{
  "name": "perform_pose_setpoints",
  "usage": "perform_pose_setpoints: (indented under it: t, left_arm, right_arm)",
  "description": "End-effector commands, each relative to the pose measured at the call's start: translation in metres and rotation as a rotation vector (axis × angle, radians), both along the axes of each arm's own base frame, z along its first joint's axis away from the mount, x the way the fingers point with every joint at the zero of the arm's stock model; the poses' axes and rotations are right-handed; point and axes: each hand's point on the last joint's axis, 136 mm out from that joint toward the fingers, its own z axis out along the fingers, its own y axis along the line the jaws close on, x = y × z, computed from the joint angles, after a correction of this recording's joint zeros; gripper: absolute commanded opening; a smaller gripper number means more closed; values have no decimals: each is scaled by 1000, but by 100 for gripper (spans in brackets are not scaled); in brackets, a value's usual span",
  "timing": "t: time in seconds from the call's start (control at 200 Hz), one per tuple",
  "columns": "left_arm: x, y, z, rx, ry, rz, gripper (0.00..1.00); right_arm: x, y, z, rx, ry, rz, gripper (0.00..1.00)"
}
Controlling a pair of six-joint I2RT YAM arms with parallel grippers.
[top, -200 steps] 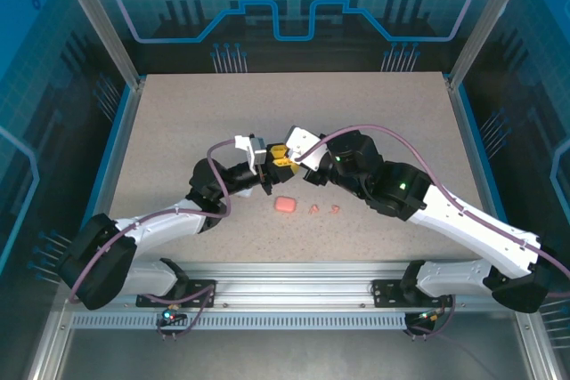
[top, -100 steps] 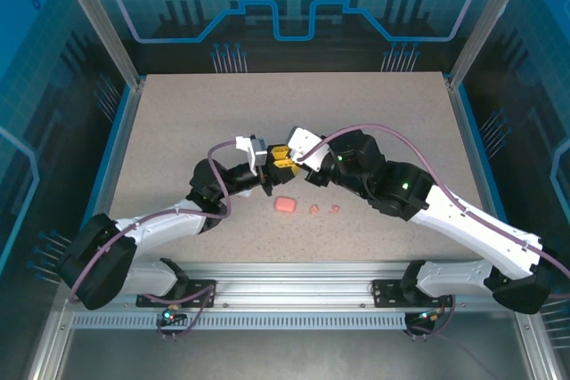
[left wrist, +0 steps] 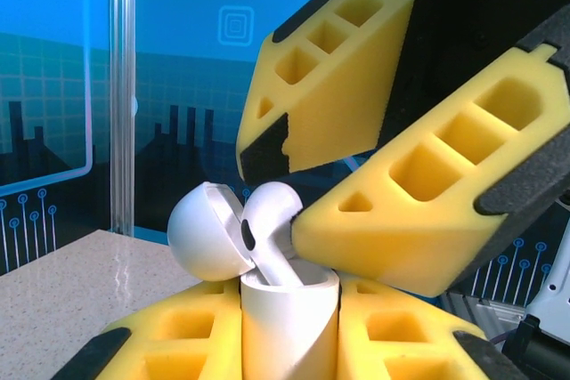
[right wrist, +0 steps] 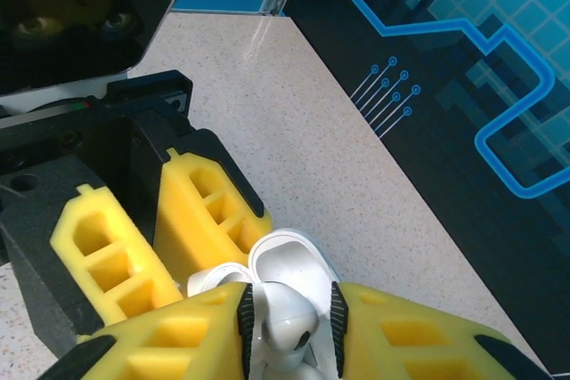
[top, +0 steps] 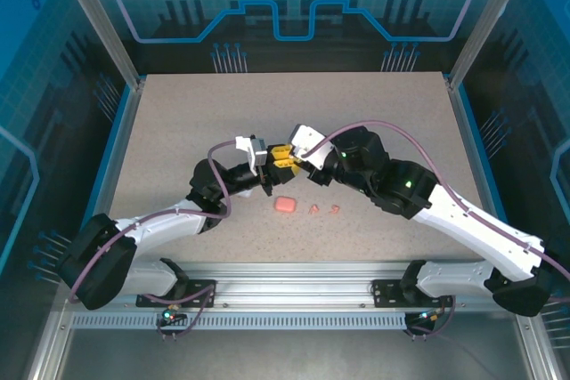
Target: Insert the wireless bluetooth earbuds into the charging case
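As pads [left wrist: 218, 309] clamp the case [left wrist: 289, 327], its base hides.

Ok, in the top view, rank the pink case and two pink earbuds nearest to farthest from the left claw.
1. pink case, closest to the left claw.
2. left pink earbud, right of the case.
3. right pink earbud, farthest right.

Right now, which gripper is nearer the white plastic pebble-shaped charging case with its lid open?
Left. The left gripper clamps the white charging case; the right gripper sits just above it, a white earbud between its fingers.
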Motion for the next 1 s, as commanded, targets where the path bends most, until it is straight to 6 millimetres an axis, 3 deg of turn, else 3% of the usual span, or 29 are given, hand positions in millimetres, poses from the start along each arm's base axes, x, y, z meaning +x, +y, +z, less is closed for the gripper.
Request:
perform_pose_setpoints:
  t: [0.0,0.38,0.615,0.74,0.87,0.996]
  left_arm:
    - [-5,3,14,-36,-63,5,0]
    - [-6,3,15,-36,-68,6,0]
    - [-6,3,14,-35,-68,7,0]
    - [-7,4,15,-38,-69,7,0]
    - [-8,4,16,-39,-71,5,0]
    - [-8,5,16,-39,-71,6,0]
  right_arm:
    - [-7,-2,11,50,32,27,35]
    - [-7,-13,36,161,57,18,44]
    - [-8,-32,62,297,103,-12,58]
    - [-6,-38,57,349,184,-8,59]
    - [-1,-41,44,338,250,-45,49]
    - [12,-48,37,299,264,-133,47]
